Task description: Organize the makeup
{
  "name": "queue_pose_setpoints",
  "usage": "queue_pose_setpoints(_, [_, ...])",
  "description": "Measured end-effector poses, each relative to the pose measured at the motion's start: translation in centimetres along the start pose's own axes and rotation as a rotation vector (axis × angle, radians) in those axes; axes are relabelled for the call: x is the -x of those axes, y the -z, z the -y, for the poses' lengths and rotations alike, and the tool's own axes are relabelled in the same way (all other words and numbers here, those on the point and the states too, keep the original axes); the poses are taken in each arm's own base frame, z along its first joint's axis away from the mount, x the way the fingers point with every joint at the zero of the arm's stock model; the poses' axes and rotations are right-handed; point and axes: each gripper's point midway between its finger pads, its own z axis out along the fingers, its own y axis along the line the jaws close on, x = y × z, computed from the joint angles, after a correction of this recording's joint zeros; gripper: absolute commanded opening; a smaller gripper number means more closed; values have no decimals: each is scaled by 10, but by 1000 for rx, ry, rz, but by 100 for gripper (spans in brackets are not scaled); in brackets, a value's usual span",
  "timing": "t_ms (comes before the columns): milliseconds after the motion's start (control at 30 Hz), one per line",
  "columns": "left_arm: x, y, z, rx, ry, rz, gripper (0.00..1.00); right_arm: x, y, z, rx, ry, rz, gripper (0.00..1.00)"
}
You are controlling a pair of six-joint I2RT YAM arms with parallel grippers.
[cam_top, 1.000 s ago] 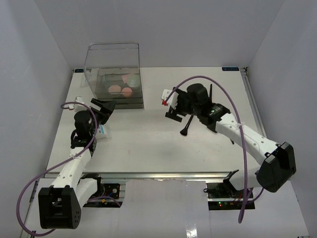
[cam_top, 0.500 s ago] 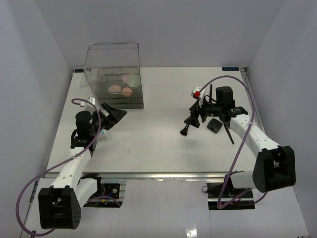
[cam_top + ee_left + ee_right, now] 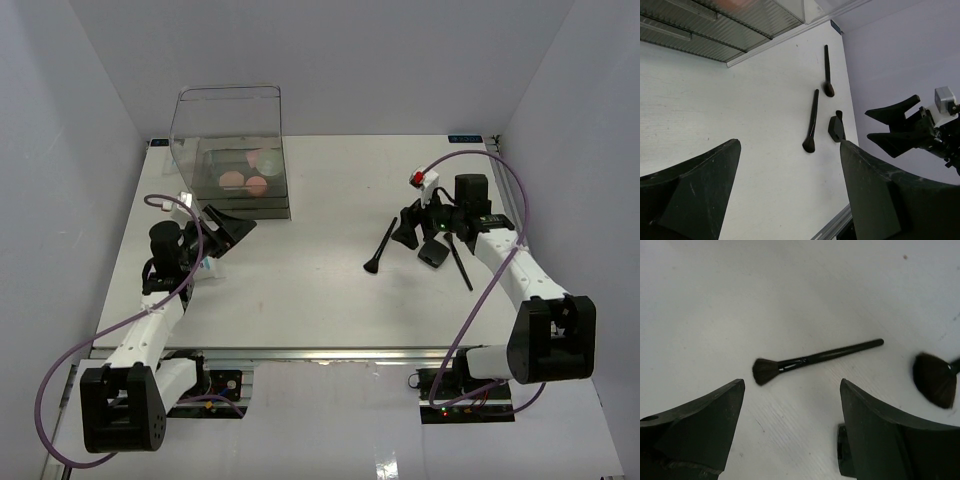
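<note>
Right gripper [image 3: 406, 235] is backing rightward off the slim black brush [image 3: 379, 249], which is lying near the black square compact [image 3: 432, 253]. Left wrist: left gripper [image 3: 789, 150] is gaping wide, holding nothing. Right wrist: jaws are hanging spread wide, gripping nothing, above that brush.

glossy-handled brush [image 3: 810, 360], matt table [image 3: 740, 300]
</note>
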Motion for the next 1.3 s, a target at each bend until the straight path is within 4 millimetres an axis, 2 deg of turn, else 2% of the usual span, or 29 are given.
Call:
queue_pose_setpoints(133, [0, -2, -8, 4, 47, -3, 91, -31, 6, 25, -145, -41, -133, 94])
queue_pose_setpoints(267, [3, -1, -5, -20, 45, 7, 91, -75, 12, 52, -277, -41, -323, 97])
queue_pose_setpoints(367, [3, 2, -3, -31, 42, 10, 91, -102, 17, 62, -318, -23, -443, 98])
queue_pose_setpoints(500, [1, 6, -5, -36, 42, 15, 91, -128, 22, 73, -339, 13, -565, 98])
queue_pose_setpoints(733, [0, 10, -8, -37, 49, 17, 92, -150, 19, 85, -312, 69, -670, 98])
queue_pose_setpoints(967, [1, 12, -9, -39, 53, 16, 90, -155, 14, 89, -275, 111, -693, 97])
queue_pose_setpoints(1033, [2, 12, -9, -39, 58, 18, 86, -155, 13, 90, -264, 117, -698, 93])
queue_pose_setpoints(1100, [3, 12, -10, -36, 71, 21, 78, -155, 11, 89, -252, 117, -700, 85])
queue_pose_setpoints(1133, [3, 12, -10, -35, 76, 23, 74, -155, 11, 89, -247, 117, -700, 79])
queue_pose_setpoints(1233, [6, 13, -11, -27, 109, 34, 65, -155, 9, 87, -232, 117, -690, 50])
queue_pose_setpoints(1300, [9, 12, -13, -15, 144, 48, 59, -154, 7, 86, -224, 115, -680, 41])
